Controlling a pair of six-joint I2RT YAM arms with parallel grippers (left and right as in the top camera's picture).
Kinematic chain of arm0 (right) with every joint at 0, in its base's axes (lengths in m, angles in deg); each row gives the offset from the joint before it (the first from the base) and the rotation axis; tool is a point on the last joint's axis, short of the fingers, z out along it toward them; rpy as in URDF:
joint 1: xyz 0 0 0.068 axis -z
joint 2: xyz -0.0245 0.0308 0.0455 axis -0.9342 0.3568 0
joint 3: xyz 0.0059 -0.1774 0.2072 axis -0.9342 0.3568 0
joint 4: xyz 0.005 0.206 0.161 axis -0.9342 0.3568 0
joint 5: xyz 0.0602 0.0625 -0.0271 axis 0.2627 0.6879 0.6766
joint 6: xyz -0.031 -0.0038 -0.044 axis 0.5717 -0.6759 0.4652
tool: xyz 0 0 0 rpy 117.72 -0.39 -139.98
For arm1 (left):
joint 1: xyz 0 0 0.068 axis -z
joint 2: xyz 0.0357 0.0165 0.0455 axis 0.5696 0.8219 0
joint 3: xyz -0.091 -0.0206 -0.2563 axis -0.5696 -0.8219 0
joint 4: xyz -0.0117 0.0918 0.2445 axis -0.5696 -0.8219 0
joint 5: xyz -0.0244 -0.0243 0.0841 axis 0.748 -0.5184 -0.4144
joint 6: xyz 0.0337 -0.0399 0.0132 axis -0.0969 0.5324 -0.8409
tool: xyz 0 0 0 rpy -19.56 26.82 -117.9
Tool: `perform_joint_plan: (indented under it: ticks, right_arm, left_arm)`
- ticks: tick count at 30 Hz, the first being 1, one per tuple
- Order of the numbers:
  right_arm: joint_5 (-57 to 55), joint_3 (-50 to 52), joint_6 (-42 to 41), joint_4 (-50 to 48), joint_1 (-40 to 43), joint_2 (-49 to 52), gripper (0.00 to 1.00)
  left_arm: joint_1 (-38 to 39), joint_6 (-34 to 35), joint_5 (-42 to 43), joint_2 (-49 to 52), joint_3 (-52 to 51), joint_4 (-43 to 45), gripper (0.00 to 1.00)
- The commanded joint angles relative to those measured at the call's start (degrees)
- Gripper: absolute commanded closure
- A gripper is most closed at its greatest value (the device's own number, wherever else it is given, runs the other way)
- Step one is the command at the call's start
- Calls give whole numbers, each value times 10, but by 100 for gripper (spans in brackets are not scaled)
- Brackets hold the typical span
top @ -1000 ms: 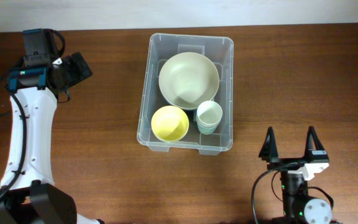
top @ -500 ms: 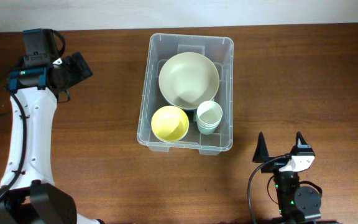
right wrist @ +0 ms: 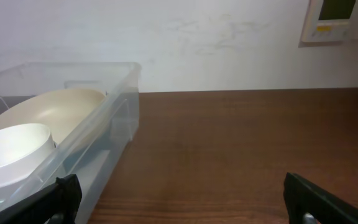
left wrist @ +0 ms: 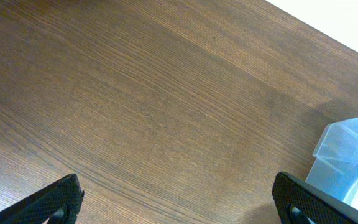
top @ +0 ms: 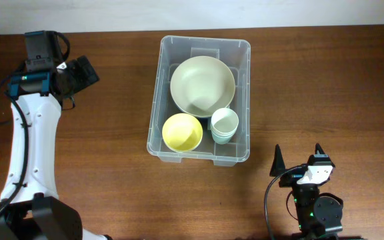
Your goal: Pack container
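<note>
Looks packed to me, with nothing loose on the tabletop!
The container sits mid-tabletop holding a big pale bowl, yellow bowl and cups; my left tool and right tool both gape wide, empty.

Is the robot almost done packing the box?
Looks nearly finished. The container already holds a big pale bowl, a yellow bowl and a white cup. Nothing is in hand: the left fingers and right fingers are open, empty and away from it. Nothing else to pack is in view.
</note>
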Motion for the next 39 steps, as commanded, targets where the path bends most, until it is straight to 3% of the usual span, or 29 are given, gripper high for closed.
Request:
perform_joint_plan:
  ticks: [1,39]
  right_arm:
    - [3,3,17,6,4,-6,1]
    - [3,3,17,6,4,-6,1]
  left_arm:
    - [-1,-1,-4,0,7,0,0]
    - [-1,-1,11,-13,6,-2,0]
